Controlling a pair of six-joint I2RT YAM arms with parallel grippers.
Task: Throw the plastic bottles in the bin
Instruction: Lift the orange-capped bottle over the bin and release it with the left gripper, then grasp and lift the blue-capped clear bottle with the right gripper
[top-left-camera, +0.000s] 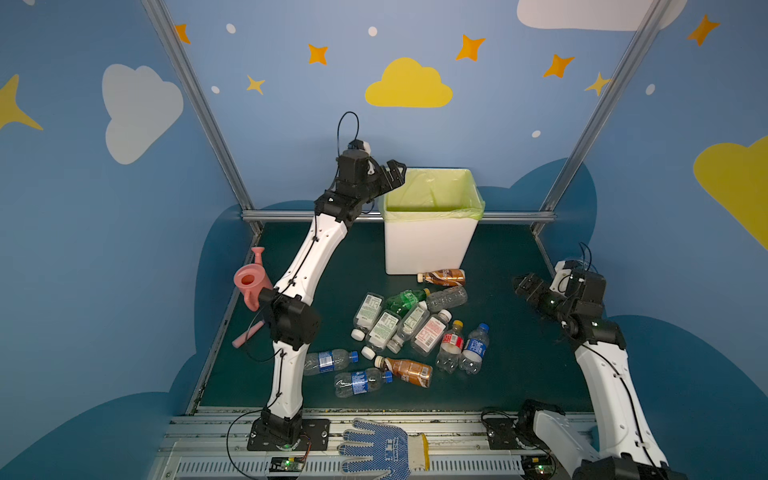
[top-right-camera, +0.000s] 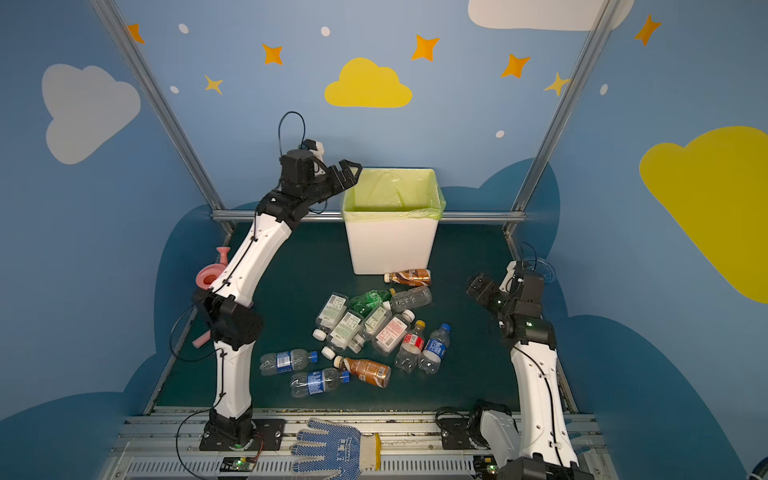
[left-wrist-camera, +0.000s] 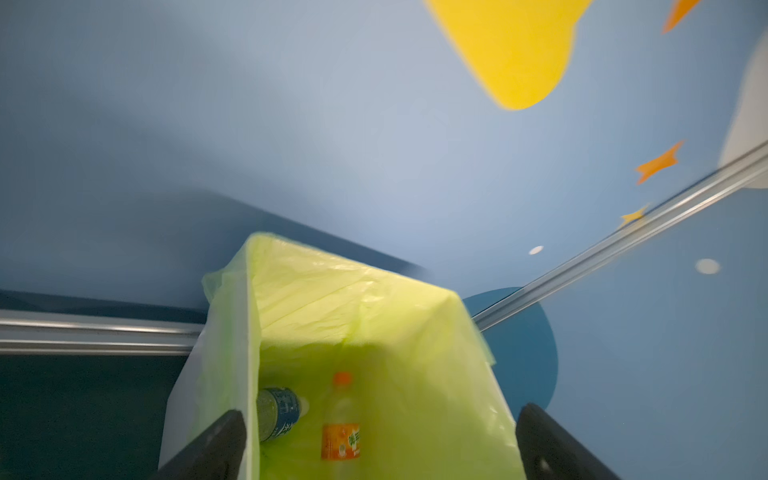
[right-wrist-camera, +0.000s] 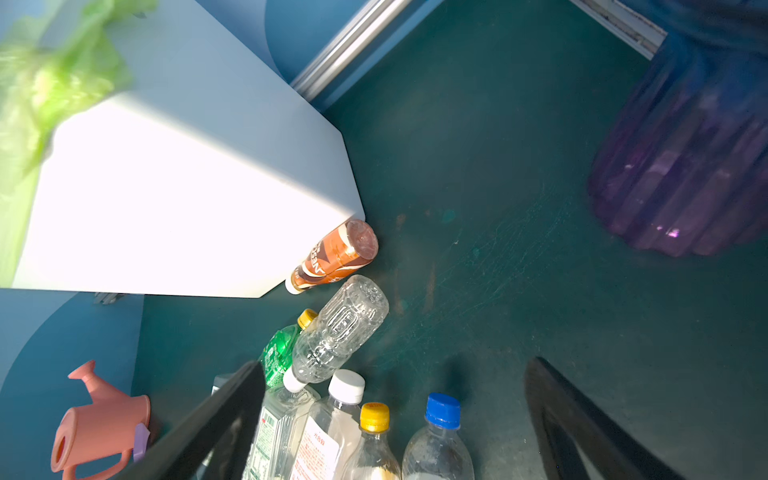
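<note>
A dark green table (top-left-camera: 503, 266) fills the floor of the blue, cloud-painted booth. The white-and-black left arm (top-left-camera: 309, 253) rises from the front edge and reaches up and back. Its jaws are spread wide and hold nothing. They hang over the left rim of the bin, and in the left wrist view the bin's mouth lies between the two black fingers (left-wrist-camera: 208, 449). The white-and-black right arm (top-left-camera: 609, 378) bends low over the right side of the table. Its jaws are also spread and empty, pointing toward the pile of bottles but well apart from it.

The white square plastic bin (top-left-camera: 428, 249), lined with a yellow-green bag, stands at the back centre of the table. A ribbed translucent purple vessel (right-wrist-camera: 681, 166) stands on the table near the right arm. A white knitted glove with blue dots (top-left-camera: 378, 451) lies on the metal rail at the front. A pink plastic watering can (top-left-camera: 249, 282) stands at the left edge, partly behind the left arm.

Two plastic bottles lie on the bin's bottom: a clear bottle with a blue label (left-wrist-camera: 280, 411) and a clear bottle with an orange label and orange cap (left-wrist-camera: 340, 432). A brown bottle with a white cap (top-left-camera: 442, 276) lies on the table touching the bin's front wall. A loose pile of clear, green and brown plastic bottles (top-left-camera: 415, 328) lies on the table in front of the bin. It includes a green one (top-left-camera: 405, 299), an unlabelled ribbed one (top-left-camera: 446, 297) and a blue-capped one (top-left-camera: 473, 349).
</note>
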